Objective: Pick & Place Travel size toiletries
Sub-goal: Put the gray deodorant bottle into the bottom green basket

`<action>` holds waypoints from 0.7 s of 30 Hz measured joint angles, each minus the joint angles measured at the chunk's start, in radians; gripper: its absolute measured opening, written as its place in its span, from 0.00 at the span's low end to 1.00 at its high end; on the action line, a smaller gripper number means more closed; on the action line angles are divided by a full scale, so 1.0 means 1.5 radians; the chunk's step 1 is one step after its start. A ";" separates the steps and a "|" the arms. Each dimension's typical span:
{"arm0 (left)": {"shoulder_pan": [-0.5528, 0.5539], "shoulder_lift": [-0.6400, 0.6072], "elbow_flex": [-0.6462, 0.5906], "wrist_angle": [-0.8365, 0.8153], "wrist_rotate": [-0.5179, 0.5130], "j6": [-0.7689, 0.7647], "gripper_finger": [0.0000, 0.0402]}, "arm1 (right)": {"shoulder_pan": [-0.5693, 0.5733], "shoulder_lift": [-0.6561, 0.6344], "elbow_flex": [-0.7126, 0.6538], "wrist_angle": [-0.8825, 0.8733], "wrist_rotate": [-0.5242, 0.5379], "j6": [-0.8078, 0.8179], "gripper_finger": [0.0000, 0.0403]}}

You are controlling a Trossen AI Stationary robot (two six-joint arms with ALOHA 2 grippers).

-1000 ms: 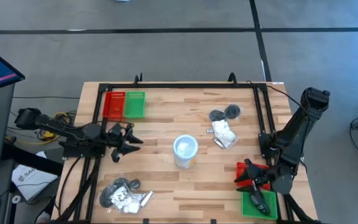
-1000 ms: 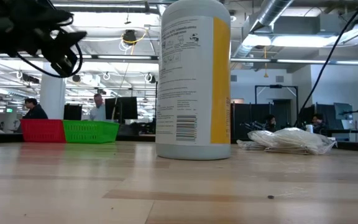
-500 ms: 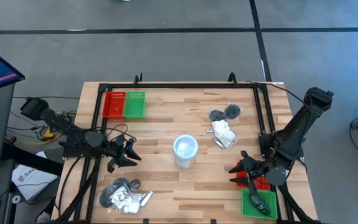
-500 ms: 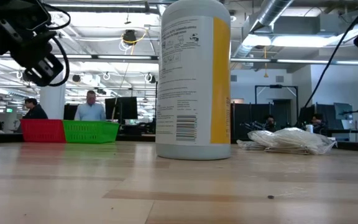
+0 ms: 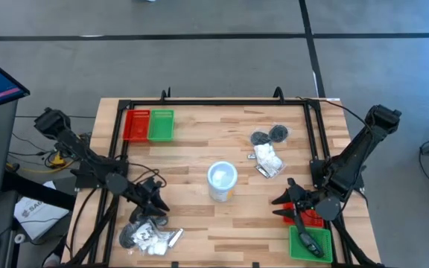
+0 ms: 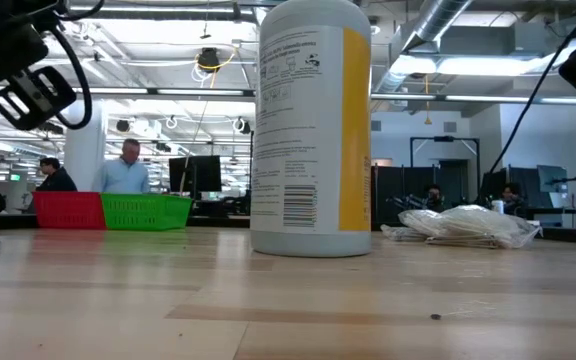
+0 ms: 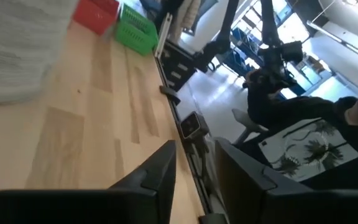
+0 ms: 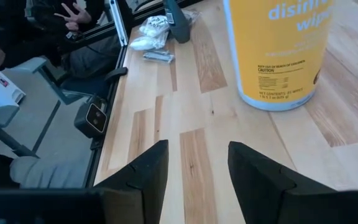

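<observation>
Reaching in from the surface's (image 5: 199, 223) left edge, my left pincer (image 5: 155, 206) hangs fingers apart well above the table, by the near-left heap of toiletries (image 5: 149, 232). My right pincer (image 5: 283, 205), also parted, hovers over bare wood between the white cup (image 5: 222, 181) and the near-right trays (image 5: 310, 242).

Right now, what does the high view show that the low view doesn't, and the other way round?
Only the high view shows both toiletry piles, one near the left gripper at the front left and one at the back right, plus the right gripper by a second tray pair. Only the low view shows people in the room behind. Both show the white canister and the red and green trays.
</observation>
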 joint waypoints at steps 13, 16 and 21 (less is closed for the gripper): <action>0.001 0.010 0.014 0.002 0.015 0.016 0.21 | 0.000 0.000 0.000 0.007 0.000 0.001 0.38; 0.004 0.010 0.014 0.000 0.016 0.017 0.21 | 0.000 0.000 0.000 0.007 0.000 0.001 0.37; 0.003 0.027 0.014 -0.007 0.015 0.015 0.23 | 0.000 0.000 0.000 0.007 0.000 0.000 0.36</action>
